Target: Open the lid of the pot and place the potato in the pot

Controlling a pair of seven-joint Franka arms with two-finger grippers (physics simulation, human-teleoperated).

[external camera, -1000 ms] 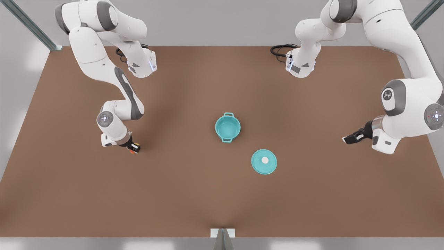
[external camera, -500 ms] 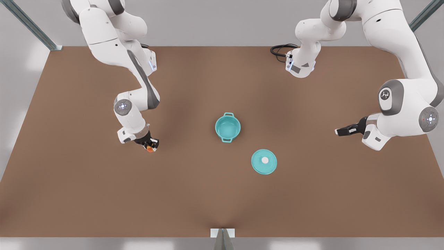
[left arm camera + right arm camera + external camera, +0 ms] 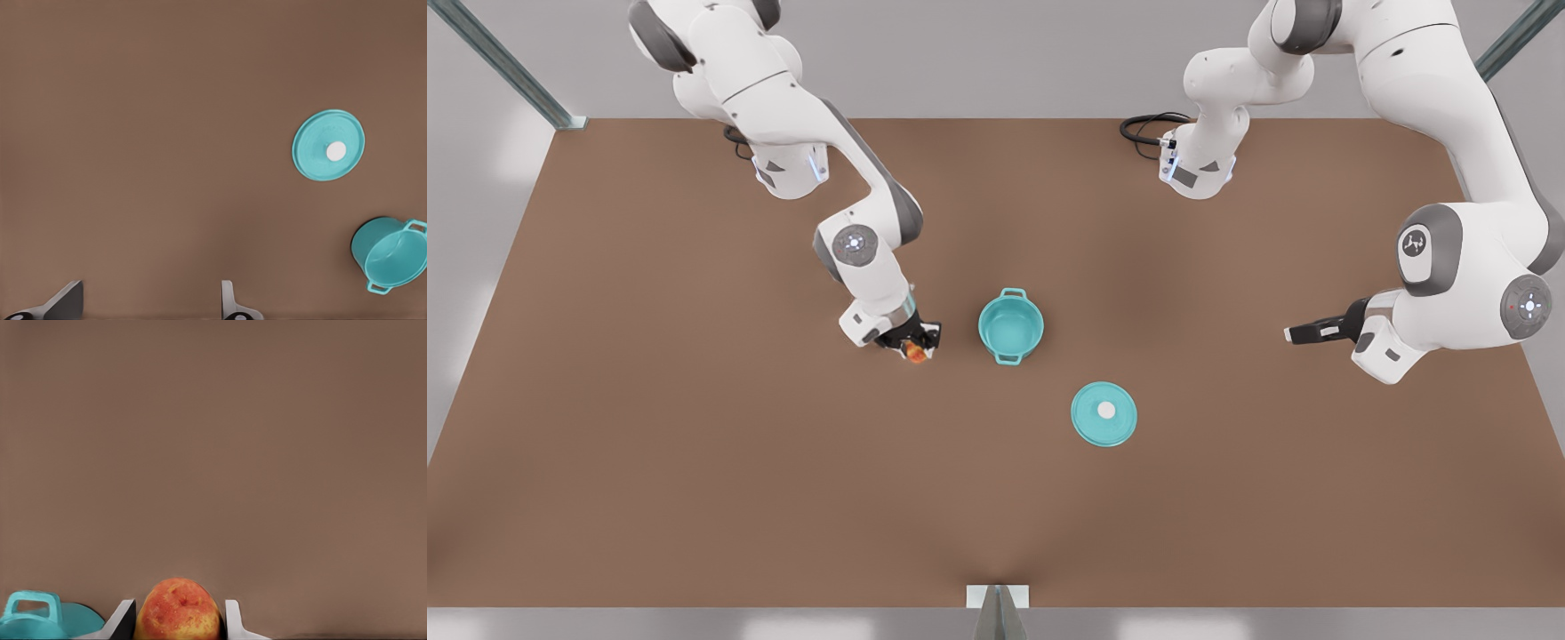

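The teal pot (image 3: 1011,325) stands uncovered at the table's middle, its inside bare. The pot lid (image 3: 1104,413), a flat teal disc with a white knob, lies on the table just nearer the front edge, apart from the pot. My right gripper (image 3: 914,349) hovers close beside the pot on the front view's left, shut on the potato (image 3: 916,355). In the right wrist view the potato (image 3: 177,612) sits between the fingers (image 3: 123,617), with a pot handle (image 3: 27,613) nearby. My left gripper (image 3: 1291,335) waits open at the front view's right; its wrist view shows the lid (image 3: 329,145) and pot (image 3: 390,255).
The brown table (image 3: 694,462) stretches wide around the pot and lid. Both arm bases (image 3: 1197,169) stand at the far edge with a black cable (image 3: 1143,129) beside one. A small bracket (image 3: 997,597) sits at the front edge.
My right gripper has carried the potato from the front view's left across the table to just beside the pot. The left gripper drew slightly inward and then held.
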